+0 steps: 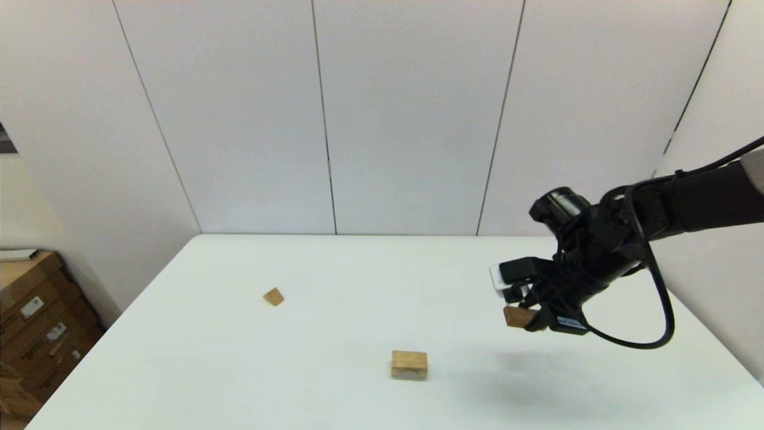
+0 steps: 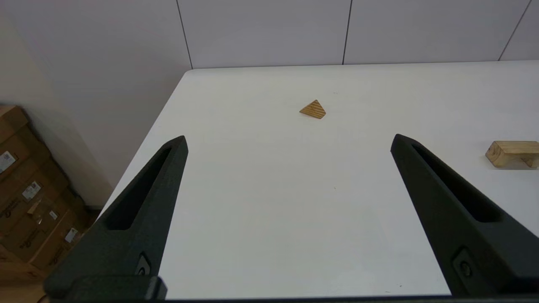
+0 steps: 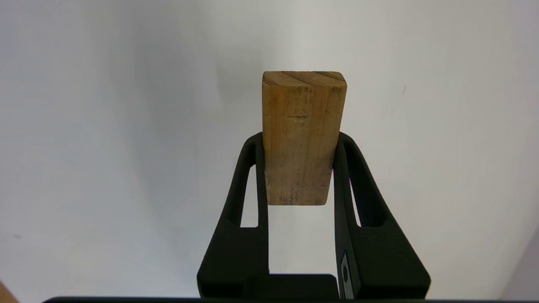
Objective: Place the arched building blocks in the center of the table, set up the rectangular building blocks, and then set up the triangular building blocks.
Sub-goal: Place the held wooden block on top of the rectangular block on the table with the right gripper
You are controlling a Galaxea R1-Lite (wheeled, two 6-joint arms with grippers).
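Observation:
The arched block [image 1: 409, 364] [image 2: 513, 153] rests near the middle of the white table [image 1: 334, 269], toward its front edge, with the cut-out facing down. The small triangular wedge [image 1: 273, 296] [image 2: 313, 109] lies to the left of it, farther back. Above the table's right part my right gripper [image 1: 528, 316] [image 3: 300, 139] is shut on the solid rectangular bar [image 1: 517, 316] [image 3: 301, 134], which hangs clear of the surface. The bar sticks out past the fingertips [image 3: 343, 143]. My left gripper [image 2: 288, 141] is open with nothing in it, well short of the wedge and out of the head view.
Stacked cardboard boxes [image 1: 36, 322] [image 2: 29, 202] stand on the floor past the table's left edge. White wall panels close off the far side. A black cable [image 1: 656, 310] loops under the right wrist.

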